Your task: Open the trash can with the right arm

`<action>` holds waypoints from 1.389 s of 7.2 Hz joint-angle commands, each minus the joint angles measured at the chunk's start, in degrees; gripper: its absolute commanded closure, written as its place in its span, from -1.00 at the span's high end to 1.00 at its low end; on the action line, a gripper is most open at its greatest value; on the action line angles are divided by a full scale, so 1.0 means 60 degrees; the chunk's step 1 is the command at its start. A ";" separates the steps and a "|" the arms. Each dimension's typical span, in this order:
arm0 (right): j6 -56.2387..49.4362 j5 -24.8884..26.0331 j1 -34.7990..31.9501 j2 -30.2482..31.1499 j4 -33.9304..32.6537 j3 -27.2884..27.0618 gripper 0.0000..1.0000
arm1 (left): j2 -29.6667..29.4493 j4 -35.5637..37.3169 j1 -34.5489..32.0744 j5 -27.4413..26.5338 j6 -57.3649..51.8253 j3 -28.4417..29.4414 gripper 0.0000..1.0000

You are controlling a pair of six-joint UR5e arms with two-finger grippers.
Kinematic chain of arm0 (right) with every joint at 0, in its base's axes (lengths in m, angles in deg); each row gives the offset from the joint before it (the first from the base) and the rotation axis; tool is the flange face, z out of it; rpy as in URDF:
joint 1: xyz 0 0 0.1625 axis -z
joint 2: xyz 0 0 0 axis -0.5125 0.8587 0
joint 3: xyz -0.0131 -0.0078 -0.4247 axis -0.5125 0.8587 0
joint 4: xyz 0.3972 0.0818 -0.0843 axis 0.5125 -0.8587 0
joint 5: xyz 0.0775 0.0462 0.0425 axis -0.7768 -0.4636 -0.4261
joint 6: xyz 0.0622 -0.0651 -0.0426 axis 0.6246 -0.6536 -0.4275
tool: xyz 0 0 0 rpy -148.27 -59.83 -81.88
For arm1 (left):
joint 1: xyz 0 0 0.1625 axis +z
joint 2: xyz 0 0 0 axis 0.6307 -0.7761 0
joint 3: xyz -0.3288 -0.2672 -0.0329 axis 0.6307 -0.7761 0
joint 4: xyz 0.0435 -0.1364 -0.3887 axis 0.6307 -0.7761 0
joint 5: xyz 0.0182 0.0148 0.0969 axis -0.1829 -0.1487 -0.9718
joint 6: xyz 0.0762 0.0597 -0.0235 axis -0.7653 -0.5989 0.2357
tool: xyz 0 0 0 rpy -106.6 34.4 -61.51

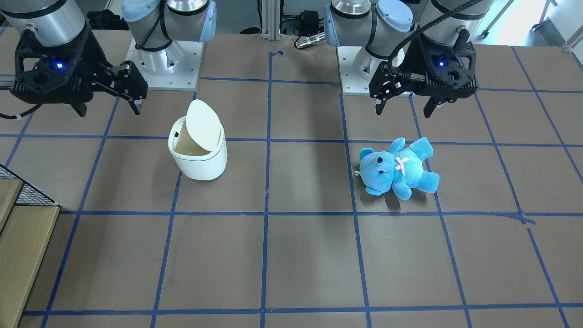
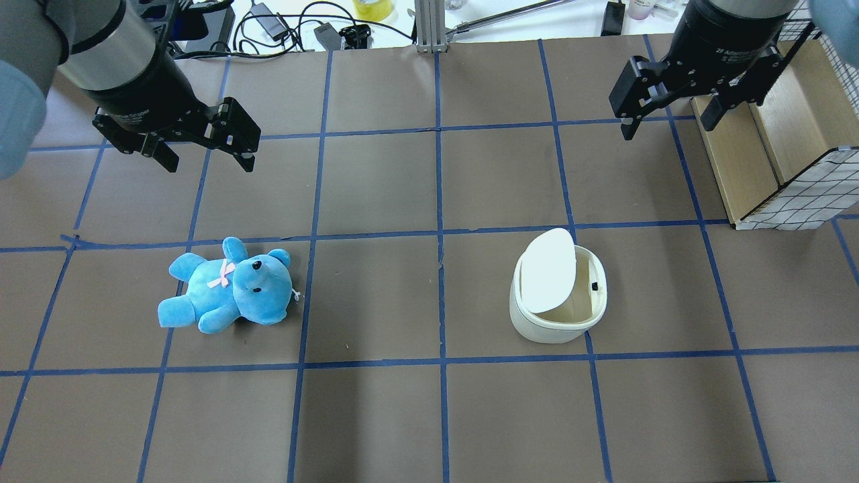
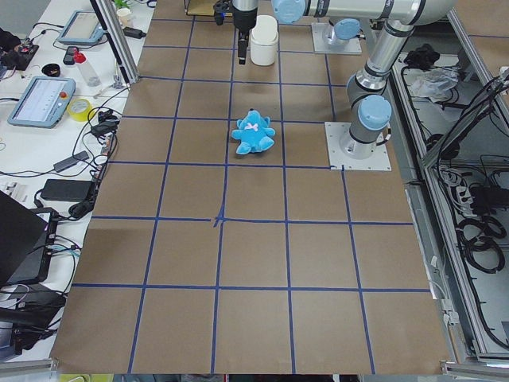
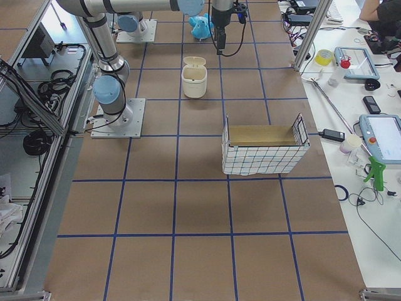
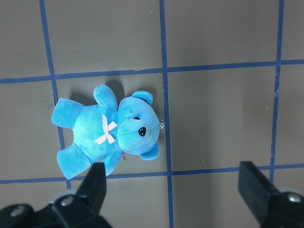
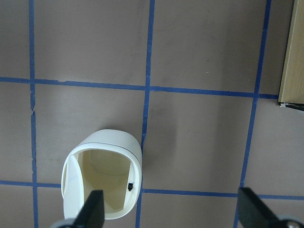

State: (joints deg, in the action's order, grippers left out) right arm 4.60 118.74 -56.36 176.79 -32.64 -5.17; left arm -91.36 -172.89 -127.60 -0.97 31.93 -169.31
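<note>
The white trash can [image 1: 200, 164] stands on the brown table with its flip lid [image 1: 203, 122] tilted up, so the cream inside shows. It also shows in the overhead view [image 2: 550, 329] and the right wrist view [image 6: 114, 140]. My right gripper [image 2: 668, 129] is open and empty. It hovers high above the table, behind the can and toward the basket, apart from the can; it also shows in the front view [image 1: 109, 110]. My left gripper [image 2: 209, 164] is open and empty above the blue plush bear [image 2: 228, 288].
A wooden box with a wire-mesh wall [image 2: 772, 154] stands at the table's right edge, beyond the right gripper. The bear [image 1: 396, 168] lies on its back on the left half. Blue tape lines grid the table.
</note>
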 commanded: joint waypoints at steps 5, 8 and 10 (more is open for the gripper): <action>0.0904 -0.0281 -0.0044 0.0017 0.0427 -0.0030 1.00 | 0.0000 0.0000 0.0000 0.0006 0.0000 0.0000 1.00; 0.1028 -0.0266 -0.0088 0.0032 0.0398 -0.0117 1.00 | 0.0000 0.0000 0.0000 0.0006 0.0000 0.0000 1.00; 0.1086 -0.0280 -0.0103 0.0061 0.0398 -0.0132 1.00 | 0.0000 0.0000 0.0000 -0.0009 0.0000 0.0000 1.00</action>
State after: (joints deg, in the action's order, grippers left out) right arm 10.92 117.09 -56.92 177.06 -30.24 -5.88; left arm -91.36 -172.89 -127.60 -0.95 31.93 -169.31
